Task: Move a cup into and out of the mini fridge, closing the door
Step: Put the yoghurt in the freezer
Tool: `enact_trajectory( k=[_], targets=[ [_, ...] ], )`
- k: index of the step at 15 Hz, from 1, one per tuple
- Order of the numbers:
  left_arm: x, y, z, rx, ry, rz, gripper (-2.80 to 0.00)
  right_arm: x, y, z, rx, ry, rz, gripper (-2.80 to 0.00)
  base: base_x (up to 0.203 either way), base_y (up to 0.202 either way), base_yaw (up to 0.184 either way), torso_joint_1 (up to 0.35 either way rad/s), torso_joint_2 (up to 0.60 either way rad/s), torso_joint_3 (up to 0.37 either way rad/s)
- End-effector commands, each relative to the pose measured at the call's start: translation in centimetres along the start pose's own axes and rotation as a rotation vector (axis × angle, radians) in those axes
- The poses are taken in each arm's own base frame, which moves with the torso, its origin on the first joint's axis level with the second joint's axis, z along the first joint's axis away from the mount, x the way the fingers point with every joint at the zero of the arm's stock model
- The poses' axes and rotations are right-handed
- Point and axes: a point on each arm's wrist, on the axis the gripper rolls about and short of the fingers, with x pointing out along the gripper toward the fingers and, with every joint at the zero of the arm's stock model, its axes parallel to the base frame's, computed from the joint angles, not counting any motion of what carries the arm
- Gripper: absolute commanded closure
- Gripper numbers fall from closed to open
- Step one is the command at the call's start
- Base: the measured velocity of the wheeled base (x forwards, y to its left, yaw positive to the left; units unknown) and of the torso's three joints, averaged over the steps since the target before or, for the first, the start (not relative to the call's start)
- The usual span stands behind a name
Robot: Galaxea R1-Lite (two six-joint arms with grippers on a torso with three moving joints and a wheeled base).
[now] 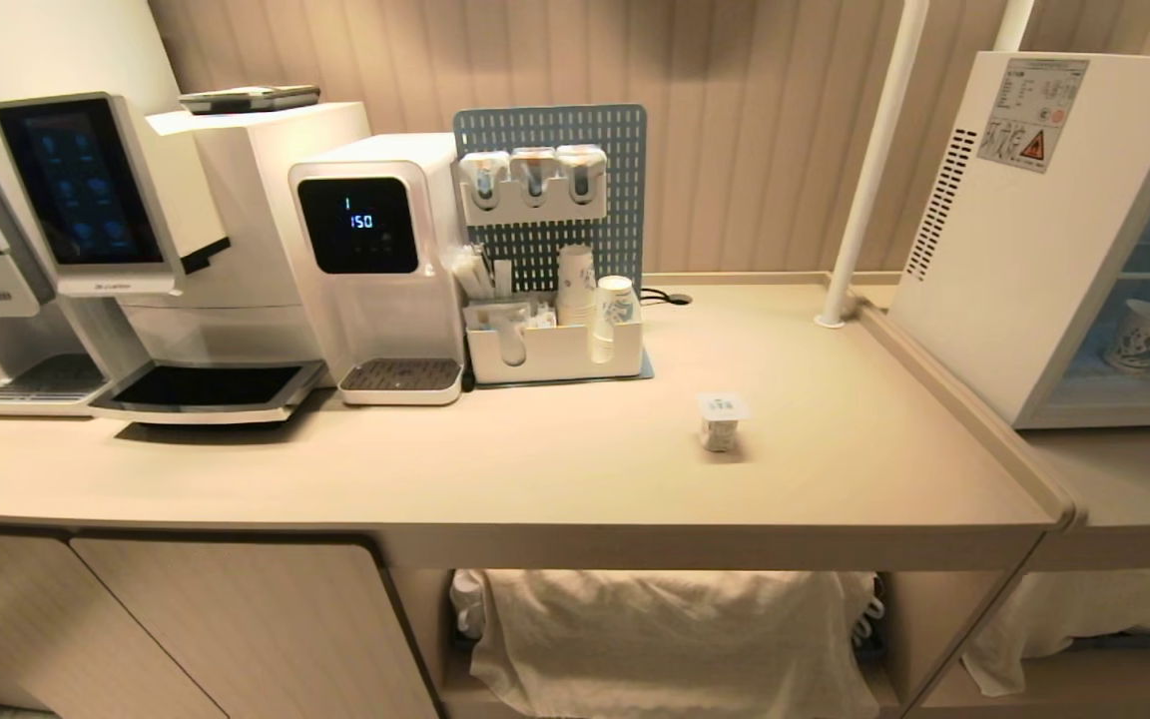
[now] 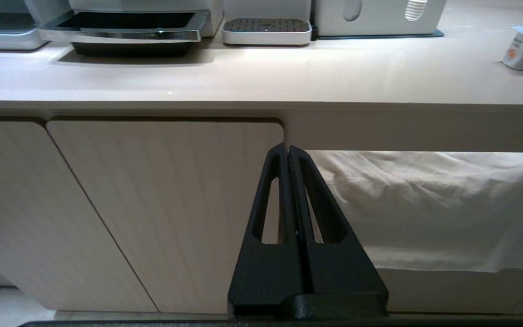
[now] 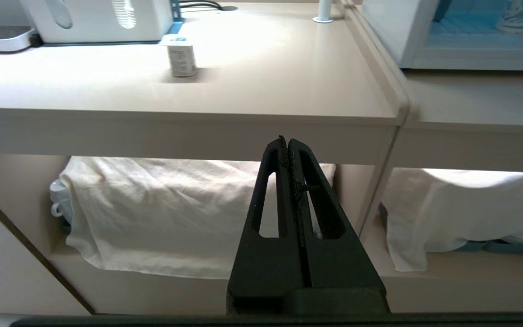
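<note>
Beige counter (image 1: pixel 535 479) bearing yogurt pot (image 1: pixel 721 420)

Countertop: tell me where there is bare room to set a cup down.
The countertop is bare in front of the water dispenser and organiser tray, and between the small plastic pot and the mini fridge. The back left is crowded with machines.

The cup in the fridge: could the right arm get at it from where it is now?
Probably not yet: the right gripper hangs shut below the counter, while the cup sits inside the mini fridge, whose front looks open.
</note>
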Motion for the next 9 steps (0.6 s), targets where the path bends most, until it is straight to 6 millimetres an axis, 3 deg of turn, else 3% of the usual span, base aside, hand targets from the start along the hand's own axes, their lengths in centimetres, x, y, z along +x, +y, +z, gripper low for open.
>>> enact_trajectory(
  k=[1,4,7,9],
  targets=[
    [0.01,0.0,0.01,0.0,0.001,0.0,0.0,0.01,0.0,0.0,-0.002,0.002,0.002,0.0,0.0,0.193,0.0,0.007,0.01,0.002],
    [0.0,0.0,0.01,0.001,0.0,0.0,0.0,0.01,0.0,0.0,-0.001,0.002,0.002,0.0,0.0,0.129,0.004,0.002,0.0,0.004],
    [0.0,0.0,0.01,0.001,-0.001,0.0,0.0,0.01,0.0,0.0,-0.001,0.002,0.002,0.0,0.003,0.011,0.009,0.001,0.0,0.001],
    [0.0,0.0,-0.02,0.001,0.0,-0.002,0.0,0.01,0.0,0.0,0.0,0.002,0.002,0.0,0.143,0.003,0.0,0.004,0.0,0.0]
  ],
)
